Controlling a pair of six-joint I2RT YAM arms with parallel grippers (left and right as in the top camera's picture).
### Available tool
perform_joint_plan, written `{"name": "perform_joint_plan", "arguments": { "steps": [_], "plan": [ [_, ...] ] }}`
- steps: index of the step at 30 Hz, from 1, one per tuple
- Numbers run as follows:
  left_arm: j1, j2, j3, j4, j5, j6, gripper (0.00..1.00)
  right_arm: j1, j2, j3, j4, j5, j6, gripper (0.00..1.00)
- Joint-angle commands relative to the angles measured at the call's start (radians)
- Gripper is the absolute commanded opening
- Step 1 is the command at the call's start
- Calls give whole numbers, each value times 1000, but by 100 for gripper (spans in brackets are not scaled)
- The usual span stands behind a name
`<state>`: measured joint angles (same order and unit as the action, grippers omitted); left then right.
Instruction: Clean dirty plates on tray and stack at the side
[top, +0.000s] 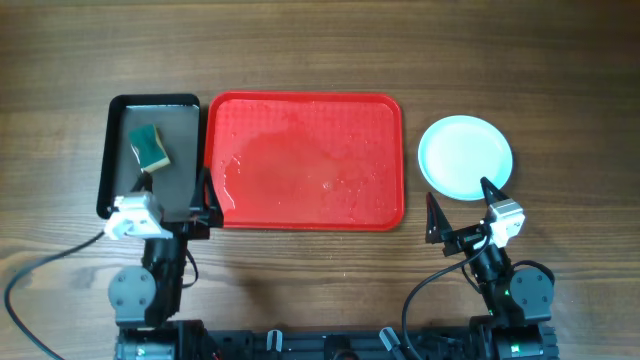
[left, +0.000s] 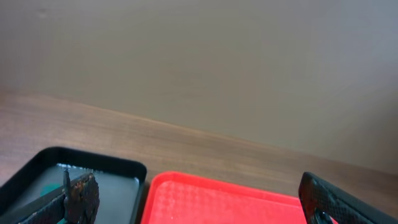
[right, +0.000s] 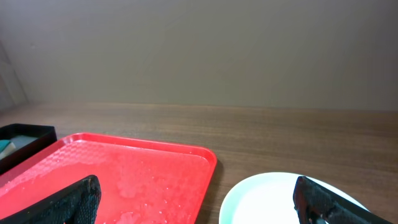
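Black tray (top: 112, 150) at left holds a green sponge (top: 150, 146), with the left gripper (top: 175, 188) at its near edge, fingers apart. The wet red tray (top: 300, 160) lies centre. Right of it, 1 pale plate (top: 465, 157) rests on the table (top: 300, 50), the right gripper (top: 458, 192) spread open beside it.

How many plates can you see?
1: a pale mint-blue round glossy plate on the wooden table, right of the red rectangular plastic tray. Others may be stacked hidden beneath it.
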<state>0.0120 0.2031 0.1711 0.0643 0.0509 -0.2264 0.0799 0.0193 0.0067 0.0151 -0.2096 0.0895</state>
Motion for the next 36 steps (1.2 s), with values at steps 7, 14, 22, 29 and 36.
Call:
{"name": "perform_joint_plan", "arguments": {
  "steps": [7,14,22,29,36],
  "plan": [
    [-1,-161,-127,3,-26,40,100,5,-5,-2,3,-16,16,100],
    [-1,-191,-166,-31,-26,40,100,5,-5,-2,3,-16,15,100],
    [-1,-200,-166,-142,-21,39,100,5,-5,-2,3,-16,16,100],
    [-1,-200,-166,-140,-22,39,100,5,-5,-2,3,-16,16,100],
    [-1,-200,-165,-140,-22,39,100,5,-3,-2,3,-16,16,100]
  ]
}}
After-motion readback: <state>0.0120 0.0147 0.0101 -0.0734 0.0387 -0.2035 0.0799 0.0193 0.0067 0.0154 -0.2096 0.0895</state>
